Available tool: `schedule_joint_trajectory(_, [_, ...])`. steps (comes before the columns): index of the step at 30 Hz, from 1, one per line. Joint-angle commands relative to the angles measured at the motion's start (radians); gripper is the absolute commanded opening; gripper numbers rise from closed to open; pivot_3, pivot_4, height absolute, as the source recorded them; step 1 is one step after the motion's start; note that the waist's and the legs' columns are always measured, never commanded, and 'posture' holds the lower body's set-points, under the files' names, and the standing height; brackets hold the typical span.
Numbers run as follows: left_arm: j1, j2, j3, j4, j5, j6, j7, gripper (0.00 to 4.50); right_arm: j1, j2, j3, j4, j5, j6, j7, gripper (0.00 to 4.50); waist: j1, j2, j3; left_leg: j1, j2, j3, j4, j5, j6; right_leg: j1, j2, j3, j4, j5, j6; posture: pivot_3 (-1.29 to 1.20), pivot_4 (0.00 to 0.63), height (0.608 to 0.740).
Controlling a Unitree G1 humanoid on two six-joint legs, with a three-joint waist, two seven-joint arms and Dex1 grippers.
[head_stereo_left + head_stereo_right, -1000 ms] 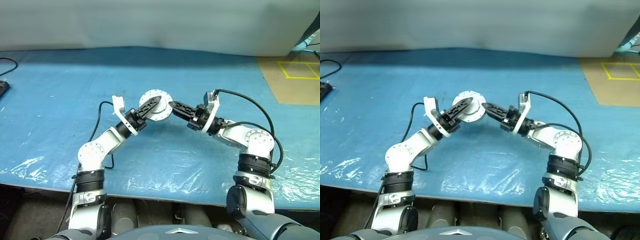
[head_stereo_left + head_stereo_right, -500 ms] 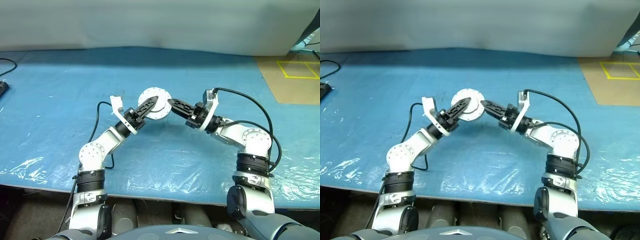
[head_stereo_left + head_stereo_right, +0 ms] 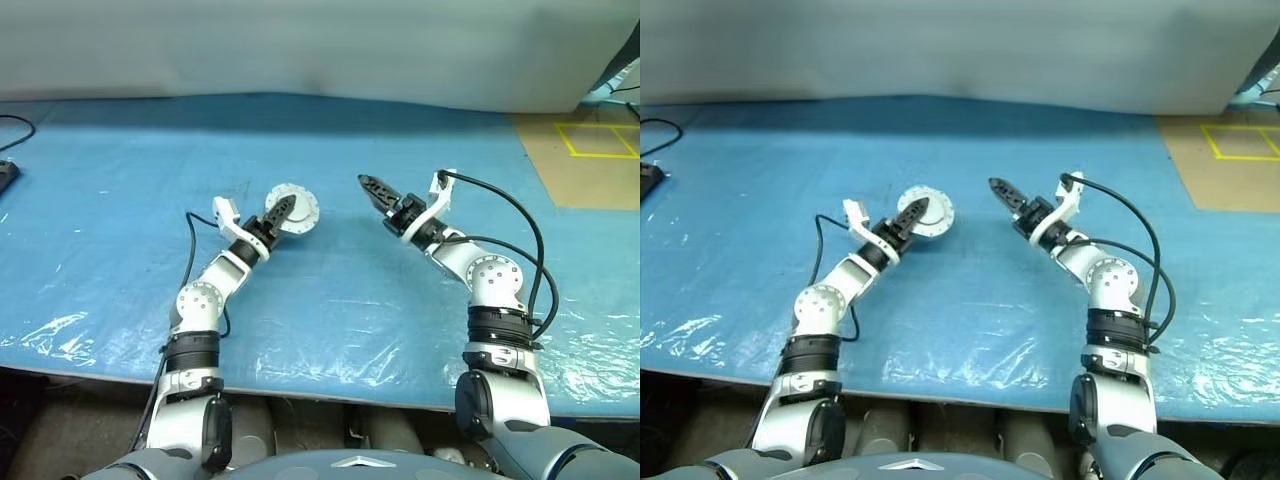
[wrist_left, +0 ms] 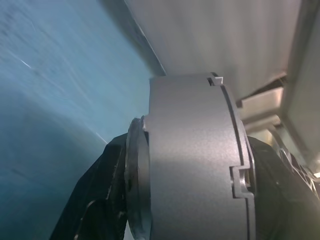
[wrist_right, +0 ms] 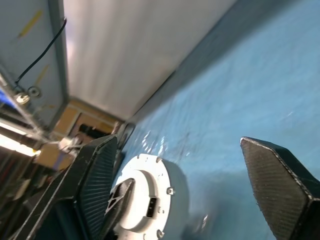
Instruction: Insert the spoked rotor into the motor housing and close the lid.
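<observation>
Motor housing, lid on, clamped between left gripper fingers above table; right gripper empty, fingers wide, well apart beside it.

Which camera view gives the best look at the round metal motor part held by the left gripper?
The right wrist view: it shows the motor part's flat round face with its screws and notched rim. The left wrist view sees just its grey side wall, clamped by the left gripper. The two head views show it small, above the blue table.
</observation>
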Motion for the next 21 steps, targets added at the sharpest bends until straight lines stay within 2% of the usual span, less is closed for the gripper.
schedule_joint_trajectory(1, [-0.082,0.014,0.078,0.038,0.058,-0.174,0.065,2.72,0.006,-0.028,0.025,0.000,-0.054,-0.059,0.074,4.09,-0.002,0.000,0.000,0.000,0.000,0.000,0.000,0.001,0.002,0.000,0.000,0.000,0.000,0.000,0.000,0.00,0.150,0.740])
schedule_joint_trajectory(7, [-0.124,0.060,0.144,0.127,0.156,-0.324,0.162,2.72,0.013,-0.042,0.031,0.031,-0.103,-0.073,0.099,4.09,-0.004,-0.001,0.001,-0.001,0.000,0.000,0.000,0.002,0.003,0.000,0.001,0.000,0.000,0.000,0.000,0.00,0.150,0.740])
schedule_joint_trajectory(15, [-0.143,0.092,0.188,0.238,0.234,-0.424,0.253,2.72,0.013,-0.019,0.045,0.034,-0.129,-0.074,0.114,4.09,0.000,-0.004,0.002,-0.002,0.000,-0.001,0.004,0.002,0.003,0.000,0.000,-0.001,0.001,0.000,0.000,0.00,0.150,0.740])
schedule_joint_trajectory(21, [-0.160,0.106,0.177,0.295,0.310,-0.489,0.292,4.49,0.003,-0.015,0.050,0.054,-0.151,-0.074,0.128,4.13,-0.001,-0.004,0.002,-0.001,0.000,-0.001,0.005,0.002,0.003,0.000,0.000,-0.001,0.001,0.001,-0.004,0.00,0.150,0.740])
